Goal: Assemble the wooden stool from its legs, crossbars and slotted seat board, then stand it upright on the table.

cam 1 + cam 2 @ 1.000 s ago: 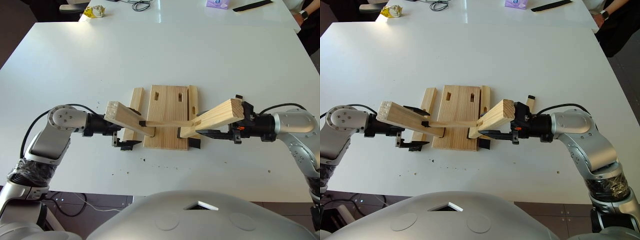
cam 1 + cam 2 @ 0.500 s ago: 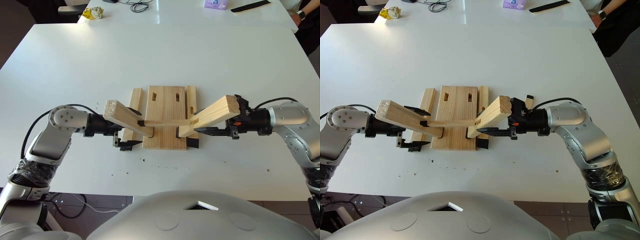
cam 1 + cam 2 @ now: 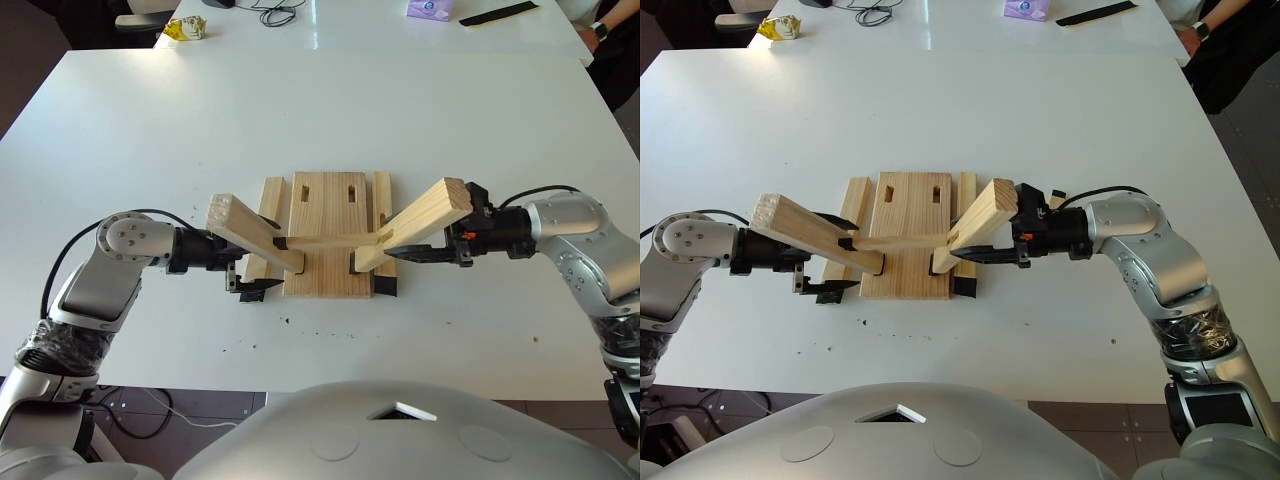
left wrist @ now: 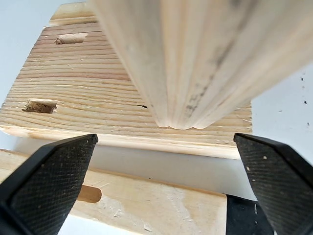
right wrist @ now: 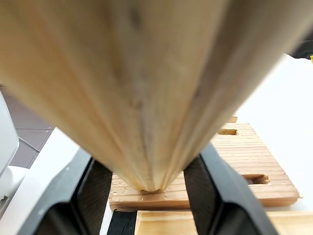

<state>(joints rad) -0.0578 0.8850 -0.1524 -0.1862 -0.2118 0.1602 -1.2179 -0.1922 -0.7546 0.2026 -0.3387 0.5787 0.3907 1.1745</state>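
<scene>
Right gripper (image 3: 412, 250) is clamped on the right leg (image 3: 432, 208); in its wrist view the dark fingers (image 5: 93, 196) hug both sides of the wood. That leg tilts, its outer end raised toward the arm and its inner end down on the near right part of the seat board (image 3: 325, 205).

Left gripper (image 3: 258, 256) has its jaws spread wide. In the left wrist view the two ribbed pads (image 4: 46, 171) stand far apart, and the left leg (image 3: 240, 225) lies over the gap between them, clear of the pads. This leg tilts the mirrored way, with its outer end up and its inner end down near the board's near left corner.

Between the two inner ends runs a thin crossbar (image 3: 330, 242), touching both legs and passing just above the board.

Seat board lies flat at the middle of the white table (image 3: 320, 100), with two slots showing near its far edge. A loose wooden strip (image 3: 268, 200) lies flat along its left side and another strip (image 3: 384, 195) along its right side, each just beside the board.

At the table's far end are a yellow packet (image 3: 187, 27) and a purple box (image 3: 432, 8).
</scene>
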